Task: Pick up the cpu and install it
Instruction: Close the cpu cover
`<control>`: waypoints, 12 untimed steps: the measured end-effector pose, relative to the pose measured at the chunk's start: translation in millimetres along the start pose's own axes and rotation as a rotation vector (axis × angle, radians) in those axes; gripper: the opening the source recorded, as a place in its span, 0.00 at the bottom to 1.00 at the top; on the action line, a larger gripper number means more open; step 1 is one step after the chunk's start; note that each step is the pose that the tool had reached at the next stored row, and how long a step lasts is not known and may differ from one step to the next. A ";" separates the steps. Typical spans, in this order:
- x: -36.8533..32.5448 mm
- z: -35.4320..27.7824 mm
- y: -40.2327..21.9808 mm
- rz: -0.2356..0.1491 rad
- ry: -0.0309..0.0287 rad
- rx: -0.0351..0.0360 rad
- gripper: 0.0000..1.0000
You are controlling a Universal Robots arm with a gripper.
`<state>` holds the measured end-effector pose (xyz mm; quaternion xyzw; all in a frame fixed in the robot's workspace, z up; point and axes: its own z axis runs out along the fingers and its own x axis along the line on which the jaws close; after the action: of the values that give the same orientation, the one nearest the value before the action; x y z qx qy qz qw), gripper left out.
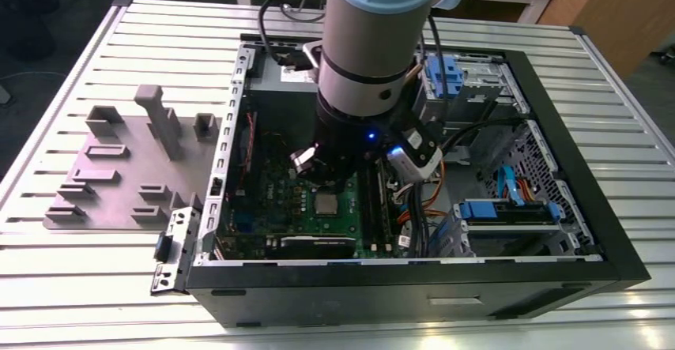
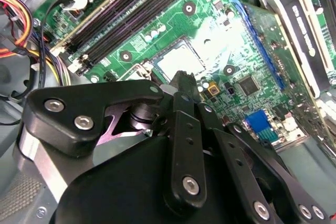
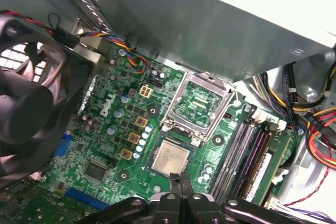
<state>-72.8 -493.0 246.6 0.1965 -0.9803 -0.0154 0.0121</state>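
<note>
Tool [image 3: 181, 181] is hovering close over the cpu [image 3: 170, 158] — shut tight, gripping nothing — cpu lying in the motherboard [image 3: 105, 145] socket, retention frame [image 3: 197, 103] standing open.

- Motherboard [image 3: 100, 145]: a white logo printed on the green board, between the cpu [image 3: 170, 158] and the fan [image 3: 31, 103]. Fine white component markings around the cpu are too small to read.
- Cpu: faint lines of print on its metal top, not legible.
- Expansion card [image 2: 302, 19]: pale marks along its black edge, beyond the blue slot [image 2: 260, 45] from the cpu, not legible.
</note>
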 end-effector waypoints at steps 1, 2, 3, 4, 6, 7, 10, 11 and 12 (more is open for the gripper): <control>-0.1 0.0 0.0 0.000 0.0001 0.0001 0.11; -0.1 0.0 -0.1 -0.003 0.0002 0.0002 0.11; -0.1 0.0 0.0 -0.012 0.0005 0.0004 0.11; -0.2 0.0 0.0 -0.029 0.0011 0.0006 0.11; -0.2 0.0 0.0 -0.064 0.0023 0.0013 0.11; -0.2 0.0 0.0 -0.082 0.0029 0.0016 0.11; -0.2 0.1 -0.1 -0.109 0.0039 0.0020 0.11; -0.2 0.1 0.0 -0.109 0.0039 0.0020 0.11; -0.2 0.1 0.0 -0.109 0.0039 0.0020 0.11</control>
<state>-72.6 -493.0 246.5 0.2496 -0.9682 -0.0146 0.0130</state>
